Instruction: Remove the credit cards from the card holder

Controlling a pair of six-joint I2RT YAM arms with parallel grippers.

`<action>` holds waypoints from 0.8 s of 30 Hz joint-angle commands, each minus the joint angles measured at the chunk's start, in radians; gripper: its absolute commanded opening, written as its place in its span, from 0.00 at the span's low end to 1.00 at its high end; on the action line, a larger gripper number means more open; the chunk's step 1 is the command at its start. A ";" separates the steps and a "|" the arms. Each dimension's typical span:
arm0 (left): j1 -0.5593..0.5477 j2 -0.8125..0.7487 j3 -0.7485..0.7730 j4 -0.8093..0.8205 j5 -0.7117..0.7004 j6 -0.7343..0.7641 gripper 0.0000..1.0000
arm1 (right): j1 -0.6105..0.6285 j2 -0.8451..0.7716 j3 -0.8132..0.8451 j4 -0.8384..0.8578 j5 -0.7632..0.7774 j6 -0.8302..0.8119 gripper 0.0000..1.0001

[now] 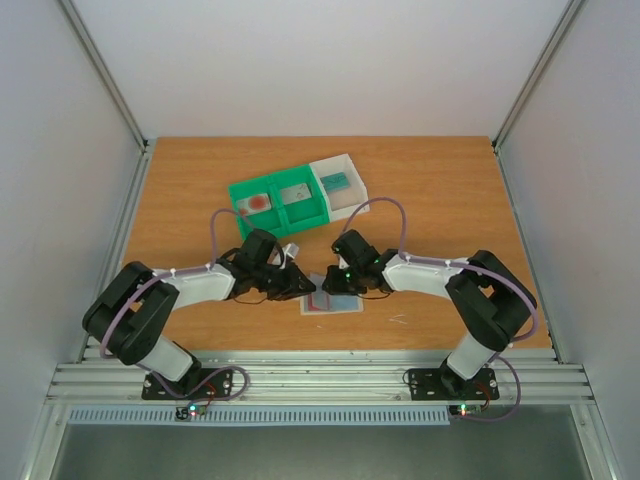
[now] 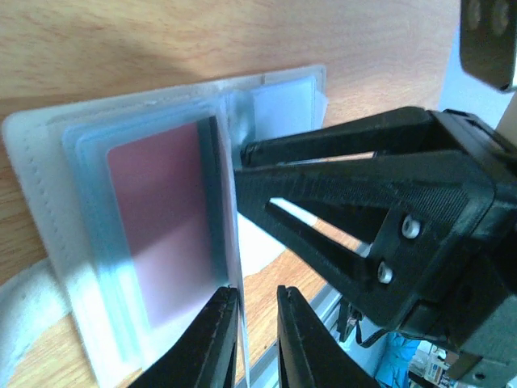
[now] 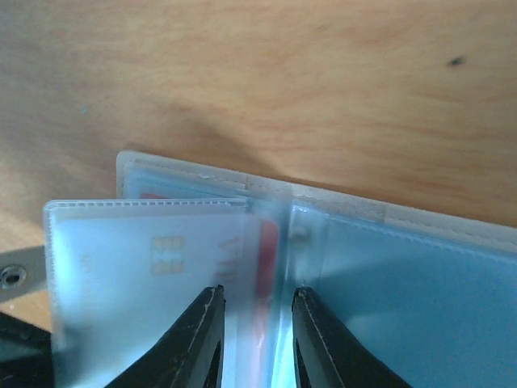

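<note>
Wooden table [image 1: 440,200], top view: my left gripper [image 1: 300,285] and right gripper [image 1: 329,284] meet over the open card holder [image 1: 335,305]. Left wrist view: left fingers [image 2: 214,347] narrowly parted, a clear page [image 2: 241,323] between them, unclamped. Right wrist view: right fingers [image 3: 198,347] slightly wider, released, straddling a sleeve page [image 3: 258,323] beside a chip card [image 3: 145,259].

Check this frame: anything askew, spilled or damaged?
Nothing spilled or damaged. The card holder lies open between the left gripper and right gripper, one clear sleeve page lifted off the stack, a red card inside. The green tray sits skewed to the table edges.
</note>
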 commanded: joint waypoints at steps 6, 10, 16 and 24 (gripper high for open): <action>-0.047 0.034 0.068 0.005 -0.040 0.017 0.28 | -0.068 -0.117 0.001 -0.080 0.117 -0.053 0.28; -0.067 0.090 0.090 0.056 -0.027 0.009 0.31 | -0.123 -0.160 0.010 -0.120 0.130 -0.074 0.30; -0.069 0.061 0.111 -0.007 -0.069 0.020 0.34 | -0.153 -0.194 -0.006 -0.140 0.022 -0.093 0.30; -0.001 0.036 0.067 -0.073 -0.071 0.051 0.37 | -0.089 -0.108 -0.020 -0.058 -0.110 -0.032 0.26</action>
